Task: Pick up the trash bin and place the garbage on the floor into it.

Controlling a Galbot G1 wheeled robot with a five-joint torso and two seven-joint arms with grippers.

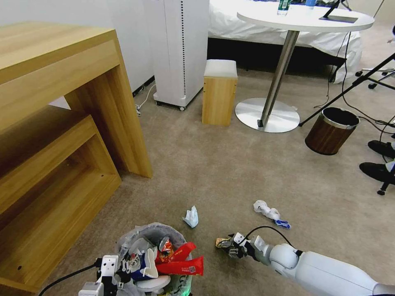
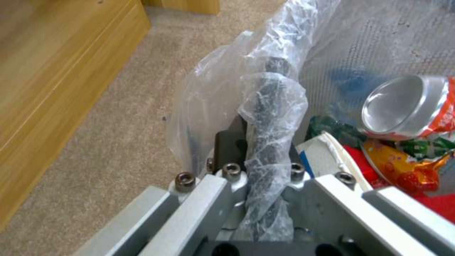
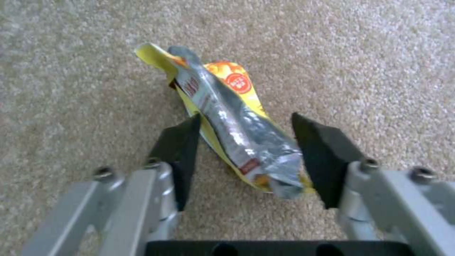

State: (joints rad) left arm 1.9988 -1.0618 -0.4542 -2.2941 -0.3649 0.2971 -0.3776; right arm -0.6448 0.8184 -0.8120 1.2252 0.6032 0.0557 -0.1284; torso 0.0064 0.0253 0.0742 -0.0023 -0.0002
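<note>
Left pincer point(image 2: 258, 167) clamped shut on the bagged rim of the trash bin point(image 1: 154, 236) at seven o'clock, bin packed with litter, right pincer point(image 3: 244, 156) at five o'clock on the carpet, jaws half open around a yellow snack wrapper point(image 3: 227, 117), not gripping it.

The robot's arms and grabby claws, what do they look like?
The right arm is smooth, rounded white plastic with a black cable looping over its wrist. The right gripper has silver metal bars with bolts and two flat black wedge-shaped pads. The left gripper is built the same: silver bars, dark bolts, black pads, a black cable behind.
</note>
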